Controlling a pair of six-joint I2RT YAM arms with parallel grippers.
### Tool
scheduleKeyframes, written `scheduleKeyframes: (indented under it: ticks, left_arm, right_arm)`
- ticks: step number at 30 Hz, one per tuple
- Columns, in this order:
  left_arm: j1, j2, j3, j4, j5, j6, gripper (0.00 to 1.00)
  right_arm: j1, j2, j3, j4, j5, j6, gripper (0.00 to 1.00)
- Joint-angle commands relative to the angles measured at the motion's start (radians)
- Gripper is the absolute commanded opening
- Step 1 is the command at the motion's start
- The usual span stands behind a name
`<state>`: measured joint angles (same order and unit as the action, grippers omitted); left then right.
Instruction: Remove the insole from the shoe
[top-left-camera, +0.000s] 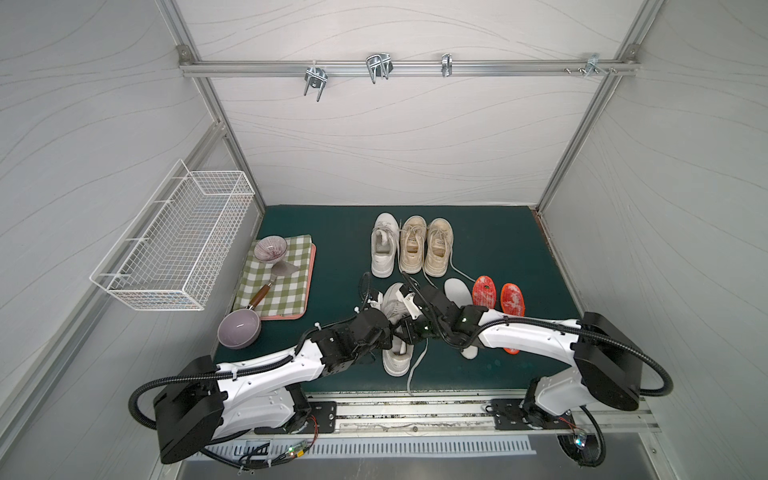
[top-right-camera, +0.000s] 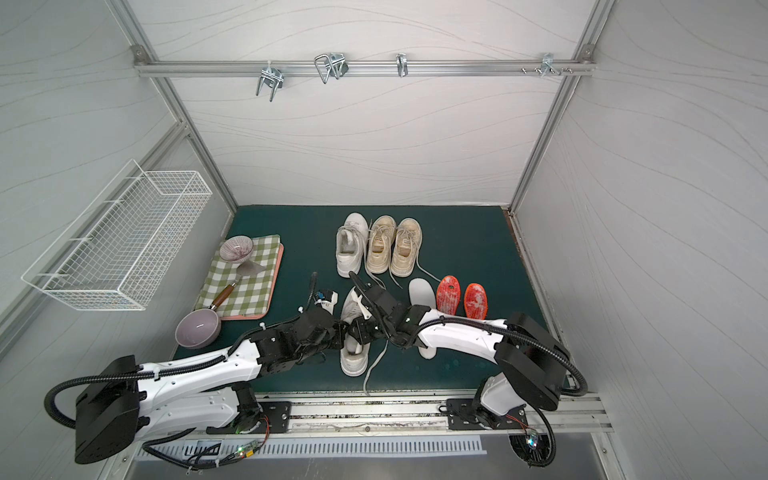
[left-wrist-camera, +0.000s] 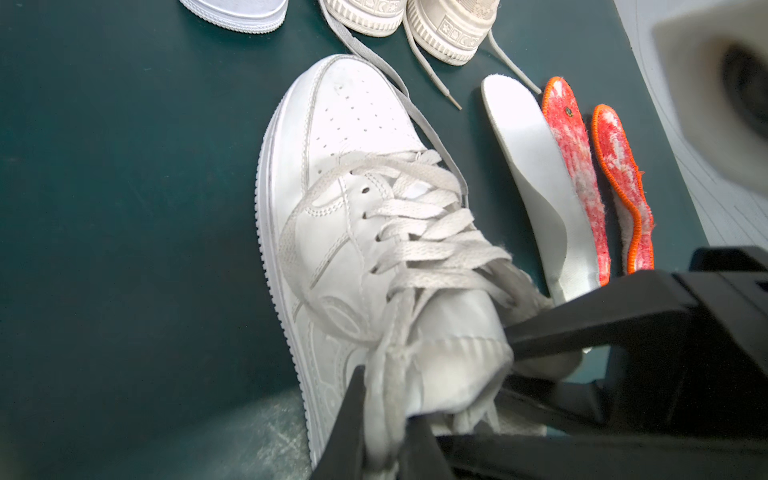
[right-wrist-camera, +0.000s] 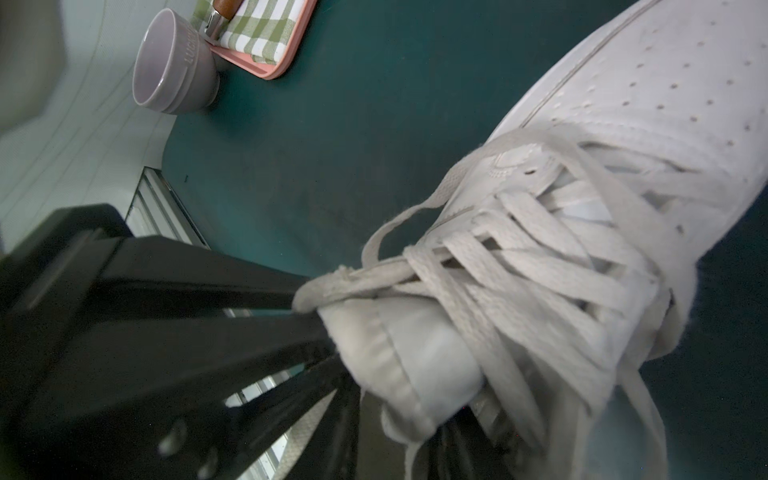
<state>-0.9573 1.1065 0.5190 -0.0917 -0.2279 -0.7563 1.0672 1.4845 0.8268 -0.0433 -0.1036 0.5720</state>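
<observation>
Near the middle of the green mat's (top-left-camera: 332, 232) front edge, the left gripper (right-wrist-camera: 309, 306) clamps tight on the tongue (left-wrist-camera: 453, 332) of the white shoe (left-wrist-camera: 345, 232), apparently to widen its mouth, while the right gripper (left-wrist-camera: 513, 357), jaws slightly parted, also holds the padded top of the tongue.

Green mat (top-left-camera: 498, 249) with four shoes (top-left-camera: 397, 361), three insoles (top-left-camera: 457, 291) (two orange), tray (top-left-camera: 312, 266), purple bowl (top-left-camera: 239, 328).

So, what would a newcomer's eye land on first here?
The left arm and right arm meet over a white sneaker at the front middle of the green mat. Just right of it lie two orange insoles beside a white insole; three more shoes line up behind.
</observation>
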Motion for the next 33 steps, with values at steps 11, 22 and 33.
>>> scheduleKeyframes:
  ticks: [11,22,33]
  left_arm:
    - [0.003,-0.059,0.023,0.133,-0.055,-0.038,0.00]
    - [0.034,-0.105,0.003,0.106,-0.075,-0.049,0.00]
    - [0.051,-0.138,-0.015,0.084,-0.087,-0.058,0.00]
  right_arm:
    - [0.028,0.038,-0.032,-0.064,0.072,-0.038,0.08]
    - [0.057,0.051,-0.026,-0.102,0.078,-0.052,0.26]
    - [0.074,0.079,-0.016,-0.125,0.105,-0.052,0.16]
